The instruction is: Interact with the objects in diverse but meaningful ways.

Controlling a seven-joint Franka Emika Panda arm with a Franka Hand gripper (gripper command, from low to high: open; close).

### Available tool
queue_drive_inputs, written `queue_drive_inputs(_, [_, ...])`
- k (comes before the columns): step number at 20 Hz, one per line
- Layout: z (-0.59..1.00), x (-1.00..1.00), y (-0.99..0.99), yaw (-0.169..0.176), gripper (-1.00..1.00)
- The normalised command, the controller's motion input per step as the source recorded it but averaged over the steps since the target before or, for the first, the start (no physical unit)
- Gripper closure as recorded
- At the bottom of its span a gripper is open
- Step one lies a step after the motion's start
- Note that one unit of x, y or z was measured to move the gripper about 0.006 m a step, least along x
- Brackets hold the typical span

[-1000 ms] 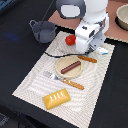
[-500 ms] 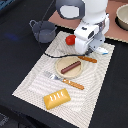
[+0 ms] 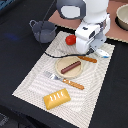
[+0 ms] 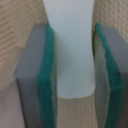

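My gripper (image 3: pixel 93 48) is low over the far edge of the beige placemat (image 3: pixel 35 80). In the wrist view its green pads (image 4: pixel 48 75) stand on either side of a pale silvery flat piece (image 4: pixel 71 50) and appear to touch both of its edges. The piece's tip (image 3: pixel 103 53) pokes out beside the gripper. A red tomato (image 3: pixel 71 39) lies just to the exterior view's left of the gripper. A brown sausage (image 3: pixel 71 67) rests on a round tan plate (image 3: pixel 61 73). A yellow scored bread loaf (image 3: pixel 56 98) lies near the mat's front.
A grey handled pot (image 3: pixel 44 31) stands off the mat at the back left. An orange-handled fork (image 3: pixel 65 80) and an orange-handled knife (image 3: pixel 87 59) lie by the plate. A bowl (image 3: pixel 122 17) sits on a brown board at the back right.
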Motion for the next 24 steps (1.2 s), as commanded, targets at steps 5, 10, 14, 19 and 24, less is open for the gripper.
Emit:
queue_drive_inputs(5, [1.00, 0.28, 0.41, -0.043, 1.00])
queue_drive_inputs(10, [0.73, -0.26, -0.24, -0.066, 1.00])
queue_drive_inputs(14, [0.33, -0.57, -0.56, -0.082, 1.00])
queue_drive_inputs(19, [0.08, -0.64, -0.51, -0.095, 1.00])
queue_drive_inputs(24, [0.00, -0.69, -0.36, -0.156, 1.00])
